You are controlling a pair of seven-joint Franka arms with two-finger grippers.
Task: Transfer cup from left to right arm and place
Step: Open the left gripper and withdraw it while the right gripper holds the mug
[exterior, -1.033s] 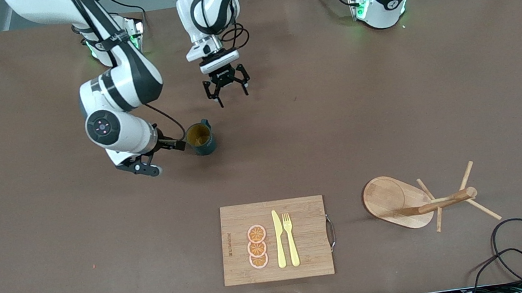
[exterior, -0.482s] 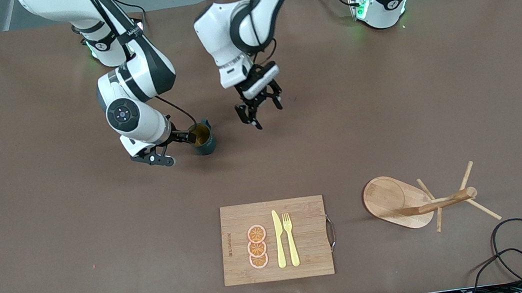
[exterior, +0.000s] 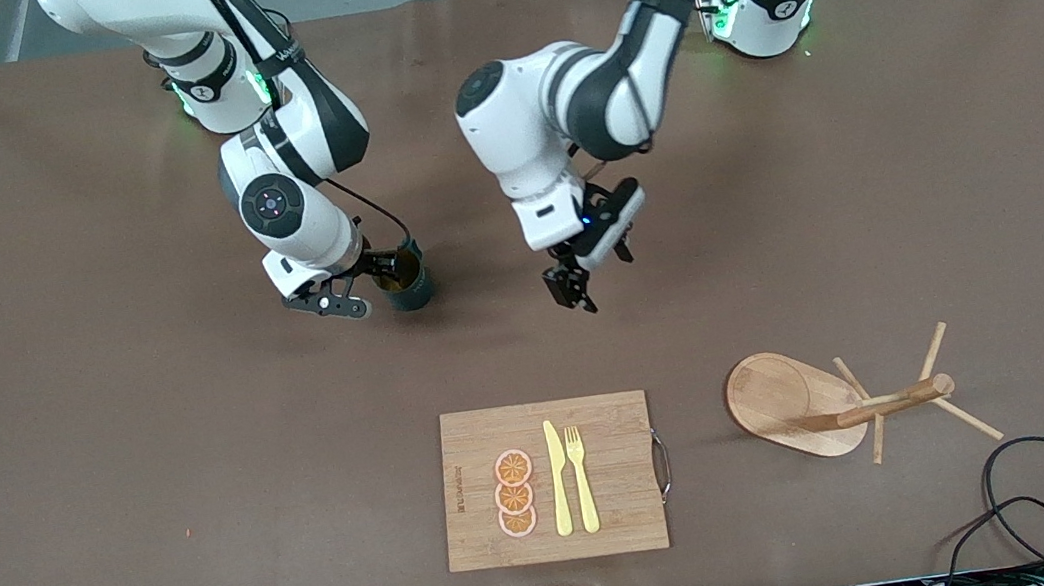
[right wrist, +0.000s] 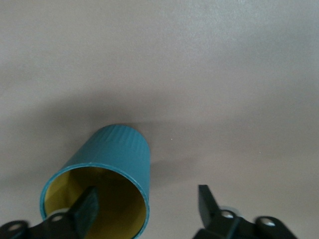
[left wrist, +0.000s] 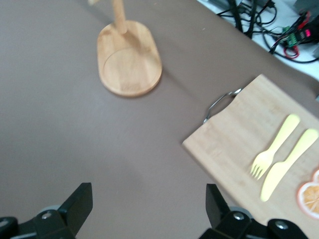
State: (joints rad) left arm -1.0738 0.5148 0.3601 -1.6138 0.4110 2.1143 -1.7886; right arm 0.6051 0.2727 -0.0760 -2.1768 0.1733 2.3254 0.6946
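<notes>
Nearest the front camera lies one bamboo cutting board (exterior: 549, 481) carrying three orange slices (exterior: 514, 494), one yellow knife (exterior: 558, 478) and one yellow fork (exterior: 582, 478). At its three o'clock, one wooden mug tree (exterior: 834, 403) stands upright. Farther up, the left gripper (exterior: 596, 271) hangs over bare table, fingers spread wide and empty. At its nine o'clock stands one teal cup (exterior: 406, 279), upright on the table; the right gripper (exterior: 363, 282) straddles its rim, one finger (right wrist: 84, 209) inside, one outside, jaws parted. Its handle is mostly hidden.
</notes>
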